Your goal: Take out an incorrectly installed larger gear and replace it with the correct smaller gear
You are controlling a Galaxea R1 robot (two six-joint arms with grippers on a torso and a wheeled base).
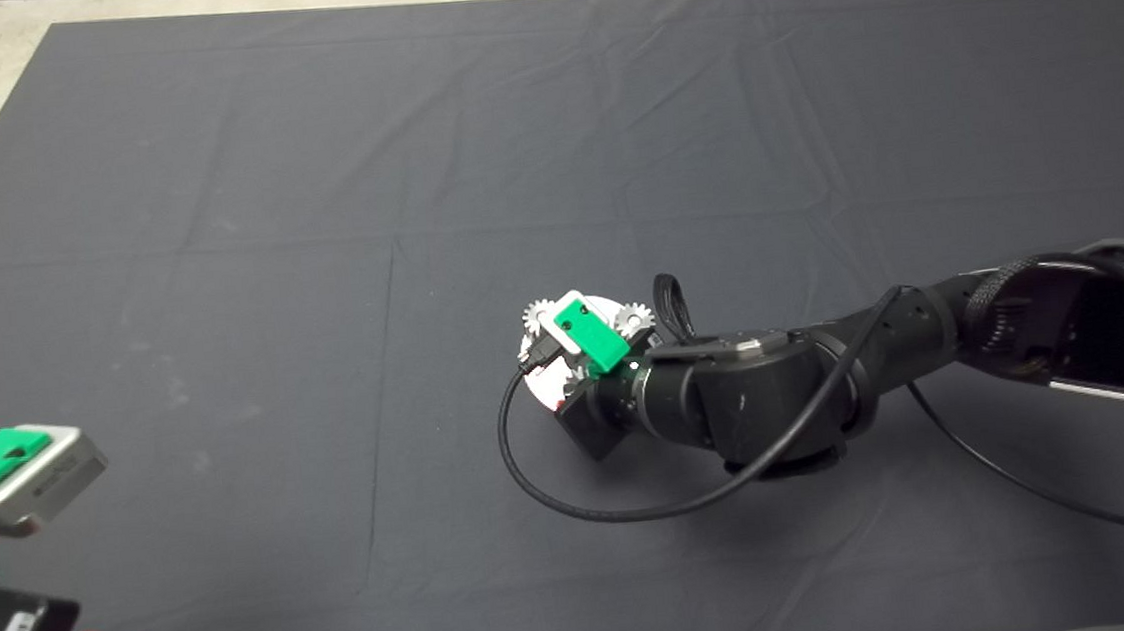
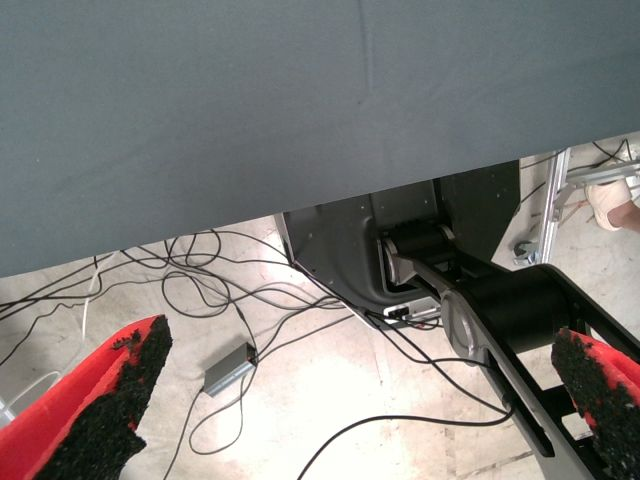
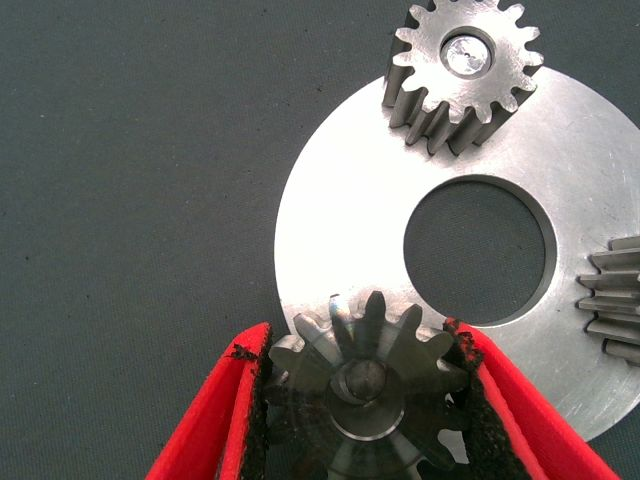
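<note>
Presently the right gripper is clamped on the smaller gear, its two black pads pressing opposite flanks of the teeth. The gear sits at the edge of the round steel plate, apparently over a pin whose end shows in its bore. I cannot tell whether it is fully seated.

Procedure for this step, as I judge it: keep the gear's axis square to the plate and lower it straight along the pin. Do not tilt it, or the bore may bind. Release only once the gear's underside rests flat on the plate.

Two neighbouring gears occupy other positions on the plate: one gear across the central hole, another gear partly out of frame. Neither touches the held gear. The larger gear is not visible in any view.

From above, the right arm reaches in over the plate near the middle of the mat. The left gripper waits at the mat's near left corner, fingers spread wide and holding nothing.
</note>
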